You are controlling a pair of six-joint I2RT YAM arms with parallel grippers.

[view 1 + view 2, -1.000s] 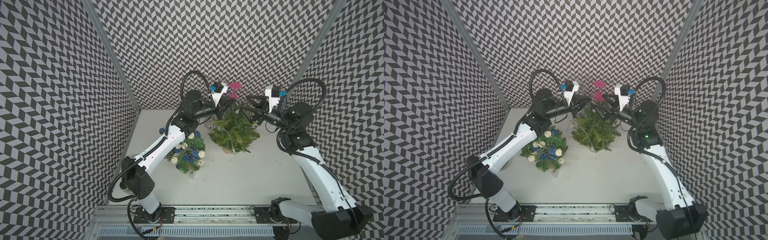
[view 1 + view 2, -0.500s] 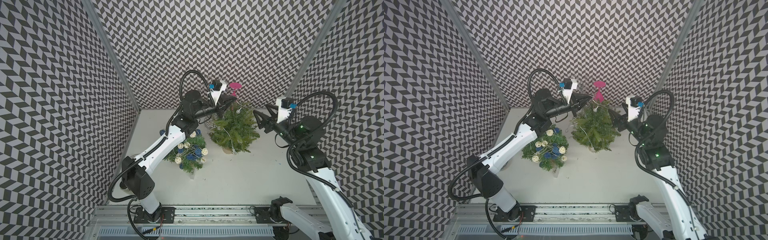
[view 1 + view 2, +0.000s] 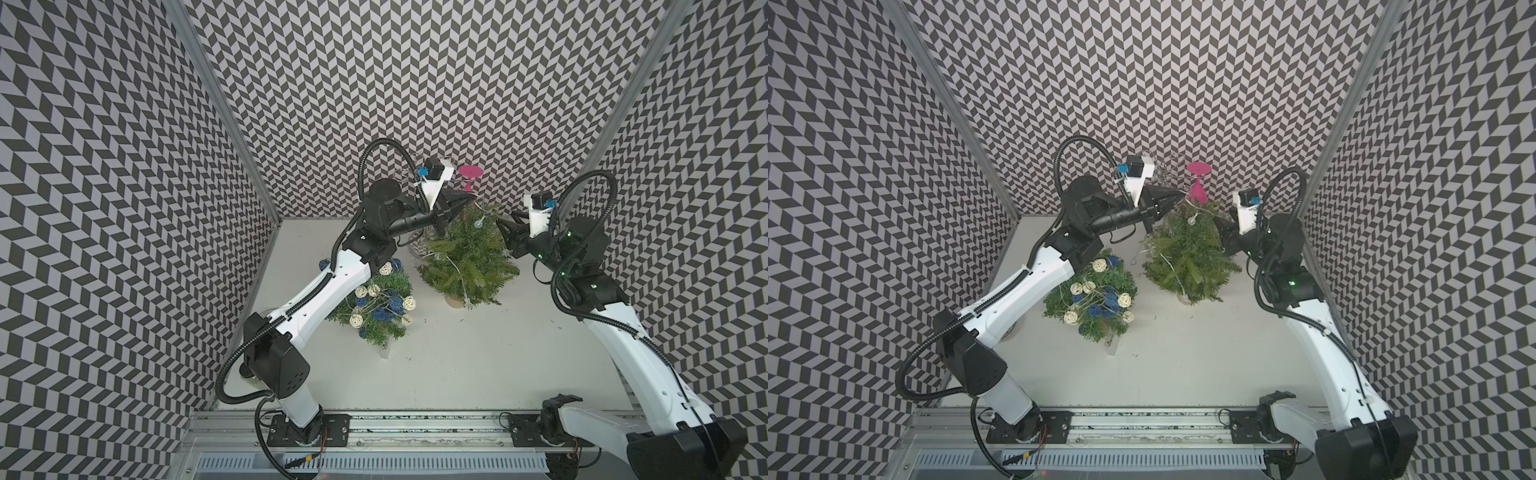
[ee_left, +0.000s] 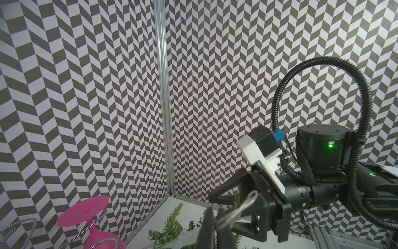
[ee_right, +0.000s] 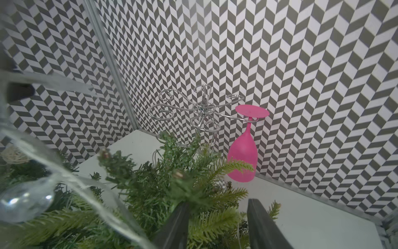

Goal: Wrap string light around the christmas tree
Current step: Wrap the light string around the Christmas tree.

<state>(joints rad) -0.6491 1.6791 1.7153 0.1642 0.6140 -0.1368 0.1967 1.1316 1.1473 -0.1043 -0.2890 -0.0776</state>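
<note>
Back at the tree [image 3: 465, 262] comes the right gripper [image 3: 505, 232]: a second ago it met the left one over the tip, then it swung off towards the side wall, and now it is at the tree's upper branches on its own arm's side. Its jaws have narrowed since then, but in the right wrist view the two dark fingers [image 5: 178, 224] stand apart with green fronds in the gap, and I can't see them pinching anything. The left gripper [image 3: 467, 199] has stayed at the treetop, pressed together on the thin wire of the string light [image 3: 478, 223]; in the left wrist view the wire runs between its fingertips [image 4: 207, 224]. From that pinch the string light hangs down over the tree, with one clear bulb just under the tip in both top views [image 3: 1191, 219] and the wire trailing on through the branches towards the base. The same bulb shows close and blurred in the right wrist view [image 5: 23, 200]. Behind the tree, near the back wall, a pink glass [image 5: 243, 159] hangs upside down from a wire rack [image 5: 202, 107]. A second tree [image 3: 382, 303], hung with white and blue balls, stands on the table [image 3: 457, 365] under the left arm, well clear of both grippers.
</note>
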